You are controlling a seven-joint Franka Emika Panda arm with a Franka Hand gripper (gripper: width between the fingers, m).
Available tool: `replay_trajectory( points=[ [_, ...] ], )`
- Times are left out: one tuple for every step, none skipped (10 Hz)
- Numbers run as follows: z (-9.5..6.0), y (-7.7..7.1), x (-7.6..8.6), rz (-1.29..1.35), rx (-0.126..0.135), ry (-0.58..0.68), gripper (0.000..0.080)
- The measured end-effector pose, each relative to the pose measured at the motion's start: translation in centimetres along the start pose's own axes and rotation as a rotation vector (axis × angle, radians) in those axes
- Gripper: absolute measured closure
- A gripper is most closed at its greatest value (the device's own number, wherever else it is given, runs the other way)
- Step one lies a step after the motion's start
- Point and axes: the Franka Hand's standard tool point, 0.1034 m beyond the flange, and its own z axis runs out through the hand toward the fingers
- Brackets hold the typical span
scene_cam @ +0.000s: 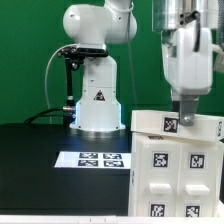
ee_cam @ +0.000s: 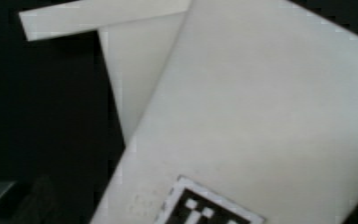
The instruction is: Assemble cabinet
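Note:
The cabinet (scene_cam: 178,165) is a white box of flat panels with black-and-white tags, at the exterior view's right, near the camera. My gripper (scene_cam: 183,116) comes straight down onto the cabinet's top front edge, its dark fingertips right at a tag there. I cannot make out whether the fingers clamp the panel. In the wrist view the white cabinet panels (ee_cam: 247,110) fill the picture at a slant, with a tag (ee_cam: 211,208) close to the jaws. Two white knobs are in view on the cabinet's front in the exterior view.
The marker board (scene_cam: 95,159) lies flat on the black table (scene_cam: 30,170) in front of the white robot pedestal (scene_cam: 98,100). A green backdrop stands behind.

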Motion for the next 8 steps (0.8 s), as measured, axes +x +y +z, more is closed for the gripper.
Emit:
replay_trajectory(
  points=[
    [-0.65,-0.08,-0.39,-0.102,0.01,-0.003,0.0003],
    [-0.6,0.0,-0.53,-0.169,0.007,0.008,0.0002],
    [-0.47,0.02,-0.39,-0.242,0.005,0.009,0.0002],
    [-0.45,0.02,-0.34,-0.289,0.004,0.01,0.0002],
    [-0.41,-0.01,-0.26,-0.413,0.003,0.015,0.0002],
    [-0.38,-0.26,-0.02,-0.622,0.005,0.04,0.0002],
    [-0.45,-0.43,0.02,-0.749,0.009,0.047,0.0002],
    [-0.53,-0.66,0.15,-0.929,0.015,0.055,0.0002]
  ],
)
